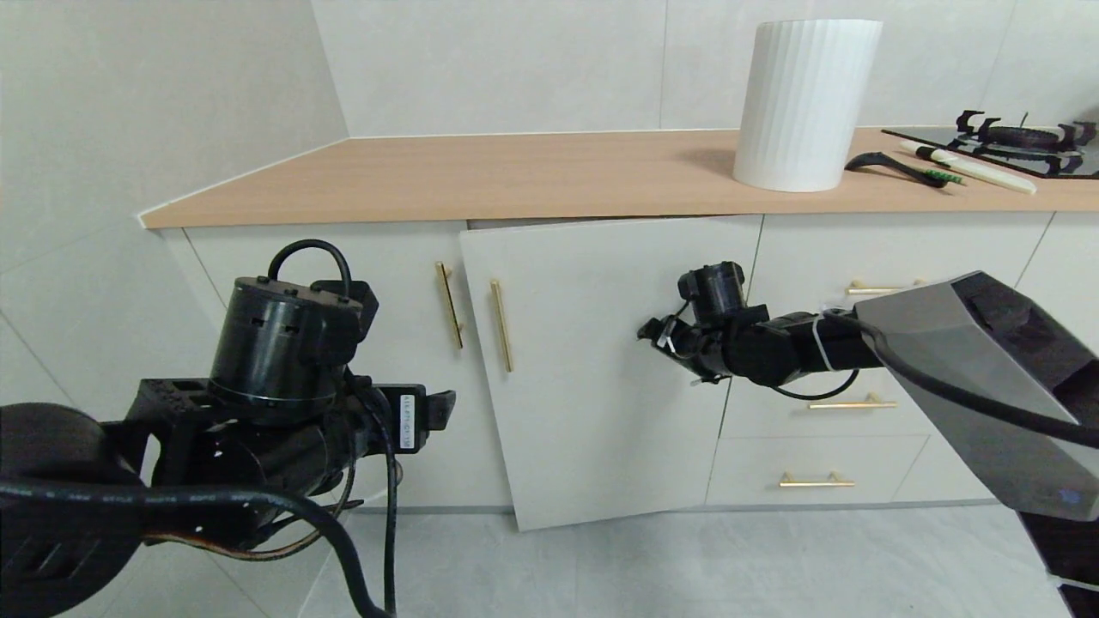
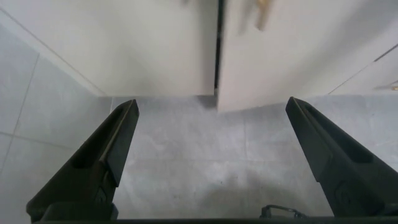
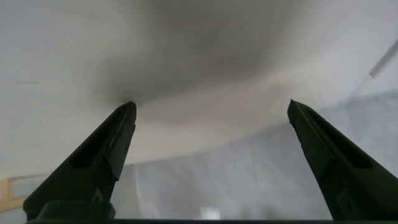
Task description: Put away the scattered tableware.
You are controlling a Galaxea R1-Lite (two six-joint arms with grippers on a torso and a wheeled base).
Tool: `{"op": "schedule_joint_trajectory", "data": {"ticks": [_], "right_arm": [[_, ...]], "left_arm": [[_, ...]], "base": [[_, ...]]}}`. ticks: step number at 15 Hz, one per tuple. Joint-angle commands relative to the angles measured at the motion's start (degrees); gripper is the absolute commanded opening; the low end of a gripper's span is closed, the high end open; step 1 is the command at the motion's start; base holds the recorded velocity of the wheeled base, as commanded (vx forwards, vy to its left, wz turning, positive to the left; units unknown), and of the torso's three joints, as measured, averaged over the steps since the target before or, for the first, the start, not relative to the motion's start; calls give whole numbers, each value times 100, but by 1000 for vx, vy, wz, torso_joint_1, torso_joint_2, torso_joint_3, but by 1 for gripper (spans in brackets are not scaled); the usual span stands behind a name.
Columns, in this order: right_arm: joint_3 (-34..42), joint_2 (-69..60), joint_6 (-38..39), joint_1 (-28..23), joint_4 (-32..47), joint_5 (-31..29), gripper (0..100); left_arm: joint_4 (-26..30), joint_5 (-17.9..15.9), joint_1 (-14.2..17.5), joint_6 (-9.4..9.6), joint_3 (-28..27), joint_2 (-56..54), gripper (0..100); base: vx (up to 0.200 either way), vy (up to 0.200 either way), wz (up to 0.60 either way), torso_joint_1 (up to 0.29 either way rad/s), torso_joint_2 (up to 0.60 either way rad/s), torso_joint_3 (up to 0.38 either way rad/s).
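Note:
On the wooden counter at the right lie a black spoon and a long white utensil with a green part. Beside them stands a tall white ribbed holder. Below, a white cabinet door with a gold handle hangs ajar. My right gripper is right up against the face of that door, open and holding nothing. My left gripper hangs low in front of the left cabinet, open and holding nothing, with the door's bottom corner and the floor beyond it.
A gas hob sits at the counter's far right. Drawers with gold handles are to the right of the open door, and a second door handle to its left. A tiled wall closes the left side. Grey floor tiles lie in front.

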Motion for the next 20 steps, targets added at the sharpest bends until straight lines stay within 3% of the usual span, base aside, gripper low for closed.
{"op": "schedule_joint_trajectory", "data": {"ticks": [1, 8, 12, 13, 14, 15, 17, 18, 20], "right_arm": [[-385, 335, 75, -44, -68, -287, 100], [-377, 185, 119, -132, -41, -331, 100], [1021, -1572, 22, -9, 170, -278, 100], [1065, -1616, 13, -9, 170, -287, 100], [2075, -3014, -321, -97, 143, -366, 100], [2576, -3796, -531, -158, 143, -392, 100], [3684, -5097, -1199, -167, 135, -682, 100], [4624, -6028, -1903, -149, 82, -1122, 100], [5846, -7092, -2280, -352, 12, -1254, 100]], "left_arm": [[-4, 3, -1, -3, 2, -16, 100], [5, 3, -1, -3, 2, -16, 100], [-4, -6, 7, 6, -6, -341, 100], [-4, -6, 7, 6, 2, -350, 100], [23, -6, 7, 14, 134, -877, 100], [40, -6, -1, 67, 275, -1255, 100], [137, -6, -10, 348, 688, -1967, 100], [163, -23, -10, 489, 1303, -2556, 100], [181, -6, -1, 498, 2024, -3400, 100]], "base": [[0, 0, 0, 0, 0, 0], [0, 0, 0, 0, 0, 0], [0, 0, 0, 0, 0, 0], [0, 0, 0, 0, 0, 0], [0, 0, 0, 0, 0, 0], [0, 0, 0, 0, 0, 0], [0, 0, 0, 0, 0, 0], [0, 0, 0, 0, 0, 0], [0, 0, 0, 0, 0, 0]]}}
